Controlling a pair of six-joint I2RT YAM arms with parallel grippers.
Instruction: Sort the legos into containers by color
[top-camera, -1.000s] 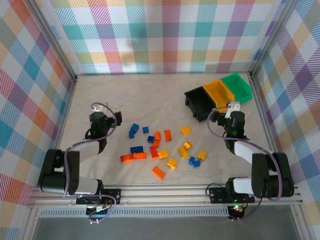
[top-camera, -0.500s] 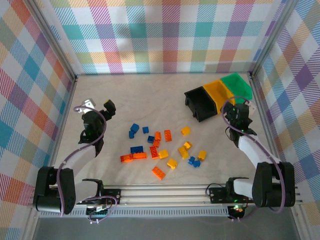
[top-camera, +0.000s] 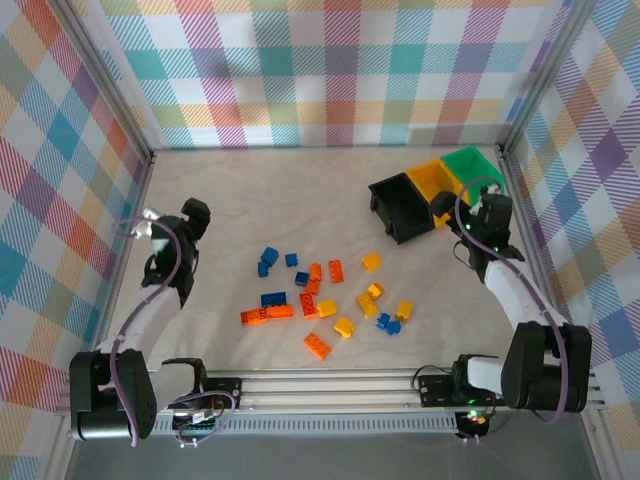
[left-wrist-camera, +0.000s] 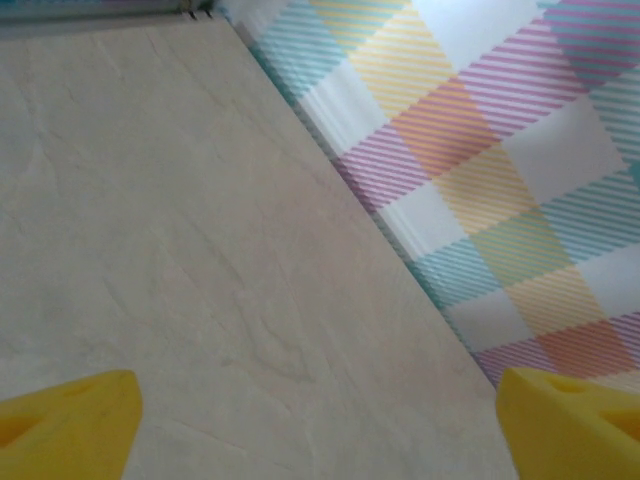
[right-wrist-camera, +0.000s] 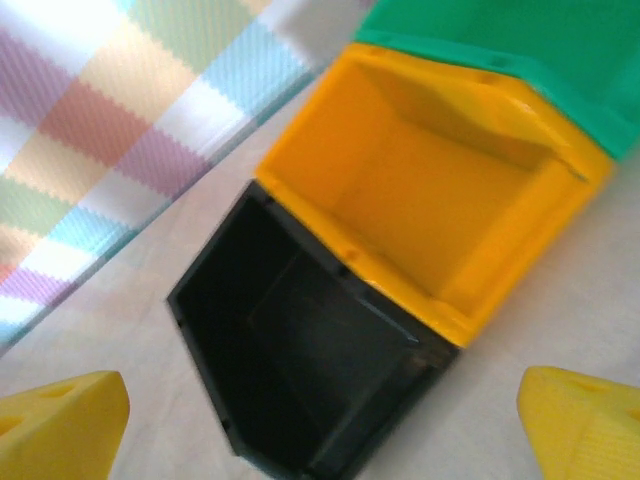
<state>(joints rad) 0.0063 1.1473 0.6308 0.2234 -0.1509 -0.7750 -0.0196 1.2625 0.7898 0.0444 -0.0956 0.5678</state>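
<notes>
Blue, orange and yellow legos (top-camera: 325, 290) lie scattered on the middle of the table. The containers stand joined in a row at the back right: black (top-camera: 398, 208), yellow-orange (top-camera: 436, 184), green (top-camera: 474, 168). My left gripper (top-camera: 195, 215) is raised near the left wall, well left of the bricks. In its wrist view it (left-wrist-camera: 320, 440) is open over bare table with nothing between the yellow fingertips (left-wrist-camera: 65, 425). My right gripper (top-camera: 492, 210) hovers beside the bins, open (right-wrist-camera: 320, 430). Below it, the black bin (right-wrist-camera: 300, 350) and yellow-orange bin (right-wrist-camera: 440, 200) look empty; a corner of the green bin (right-wrist-camera: 520, 40) shows.
Plaid walls (top-camera: 60, 200) close in the table on the left, back and right. The left wall (left-wrist-camera: 480, 170) is close to my left gripper. Bare tabletop (top-camera: 270, 190) stretches between the bricks and the back wall.
The left arm has swung out and back toward the left wall. The right arm has risen a little beside the bins. No brick has moved.
</notes>
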